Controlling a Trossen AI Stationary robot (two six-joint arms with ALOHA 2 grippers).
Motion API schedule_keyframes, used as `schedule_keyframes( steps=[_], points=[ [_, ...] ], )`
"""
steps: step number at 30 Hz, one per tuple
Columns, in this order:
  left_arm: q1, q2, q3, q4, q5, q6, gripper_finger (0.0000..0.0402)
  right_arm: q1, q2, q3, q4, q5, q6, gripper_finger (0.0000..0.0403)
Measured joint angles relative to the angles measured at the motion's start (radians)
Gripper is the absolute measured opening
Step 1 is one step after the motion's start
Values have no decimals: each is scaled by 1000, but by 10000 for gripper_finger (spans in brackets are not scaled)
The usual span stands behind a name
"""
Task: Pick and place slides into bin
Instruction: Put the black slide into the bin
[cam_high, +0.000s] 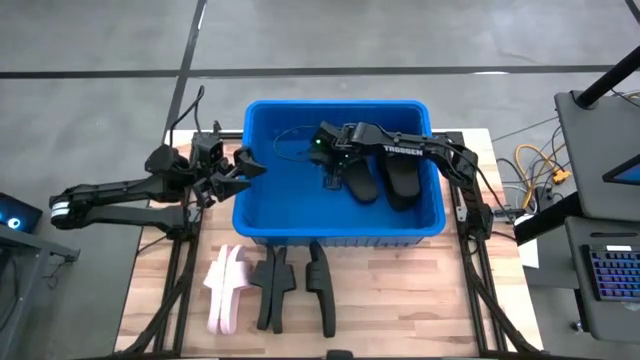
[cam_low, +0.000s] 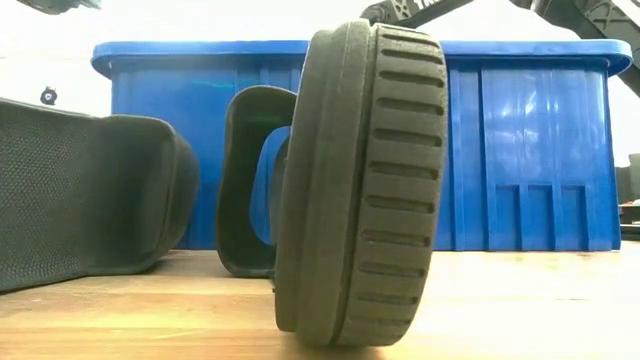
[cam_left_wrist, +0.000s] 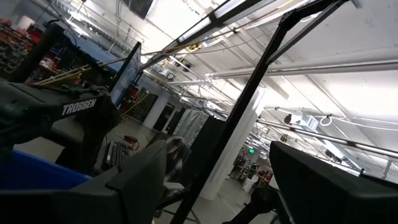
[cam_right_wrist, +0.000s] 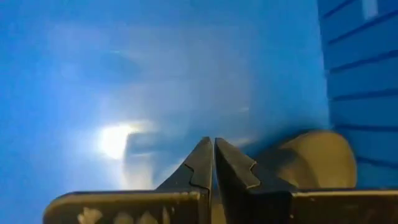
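The blue bin (cam_high: 262, 222) stands at the table's middle. Two black slides (cam_high: 362, 178) (cam_high: 405, 182) lie side by side on its floor, toward its right. My right gripper (cam_high: 331, 168) hangs inside the bin to their left, pointing down, shut and empty; in its wrist view (cam_right_wrist: 214, 163) one slide's end (cam_right_wrist: 314, 158) shows beside it. My left gripper (cam_high: 248, 166) is open and empty at the bin's left rim, tipped upward (cam_left_wrist: 217, 180). Pale pink slides (cam_high: 225, 290) and three black slides (cam_high: 272, 290) (cam_high: 320, 290) stand on their side edges on the table in front of the bin.
In the low view one black slide (cam_low: 362, 190) stands on edge close up, with others (cam_low: 90, 190) (cam_low: 250, 180) to its left, and the bin's wall (cam_low: 520, 150) behind. The left half of the bin's floor (cam_high: 285, 185) is bare. Cables (cam_high: 535, 165) lie off the table's right.
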Motion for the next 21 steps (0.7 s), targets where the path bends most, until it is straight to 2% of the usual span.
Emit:
schedule_keyframes(
  steps=[7,11,21],
  points=[
    [0,1,0,3,0,0,270,-44,12,-9,27,6,-115,8],
    [0,4,0,3,0,0,270,-64,55,-12,-15,6,-139,8],
    [0,5,0,4,0,-1,270,-66,100,-11,28,6,-209,8]
  ],
)
